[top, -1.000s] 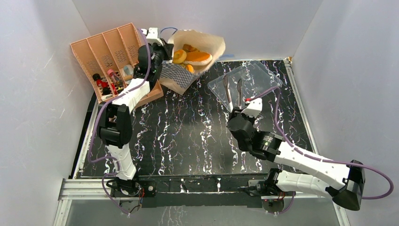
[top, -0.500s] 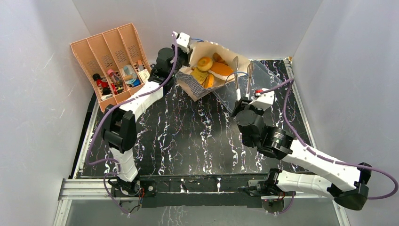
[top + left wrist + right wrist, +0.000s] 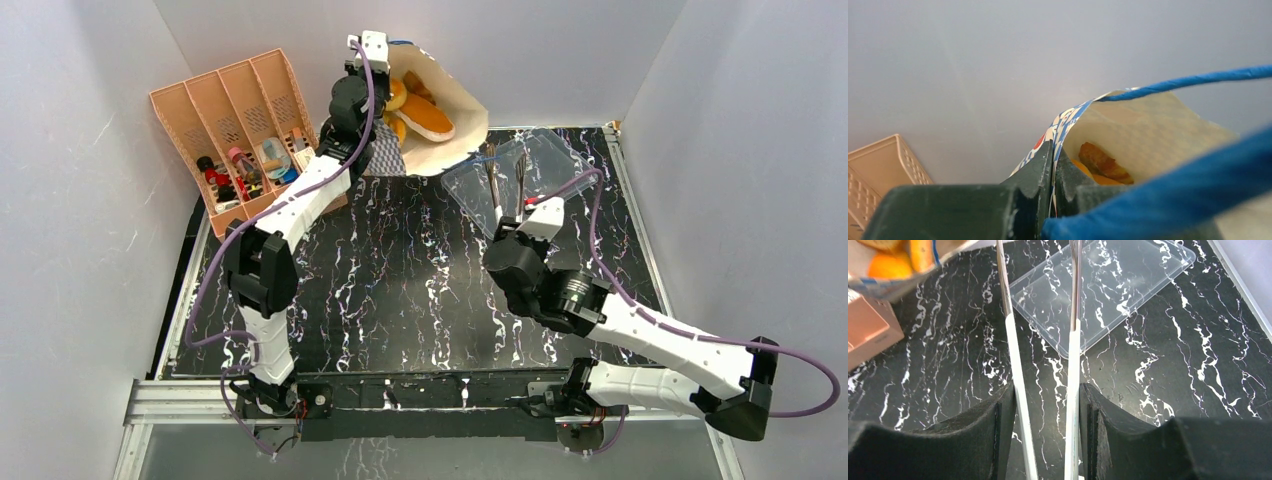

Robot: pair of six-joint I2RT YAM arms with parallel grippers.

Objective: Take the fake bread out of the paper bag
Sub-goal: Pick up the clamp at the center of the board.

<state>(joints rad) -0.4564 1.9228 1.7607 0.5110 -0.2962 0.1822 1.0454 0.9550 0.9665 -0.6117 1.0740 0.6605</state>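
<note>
The paper bag (image 3: 452,98) hangs tilted above the table's far edge, its cream inside facing the camera. My left gripper (image 3: 368,62) is shut on its checkered rim (image 3: 1060,131); a blue cord handle (image 3: 1193,80) crosses the left wrist view. Fake bread lies inside: the long orange-topped loaf (image 3: 428,119), a golden bagel (image 3: 398,96) and a brown piece (image 3: 1103,162). Orange bread also shows in the bag's corner (image 3: 895,264). My right gripper (image 3: 522,218) is shut on the metal tongs (image 3: 1074,340), whose tips (image 3: 505,160) sit just right of the bag, outside it.
A clear plastic tray (image 3: 555,160) lies under the tongs at the back right; it also shows in the right wrist view (image 3: 1108,285). An orange slotted organiser (image 3: 225,120) with small items stands at the back left, close to the left arm. White walls enclose the table.
My left gripper has raised the bag and swung it back left, tilting its mouth more open. The tongs reached toward the bag half a second ago and have drawn back over the tray.
</note>
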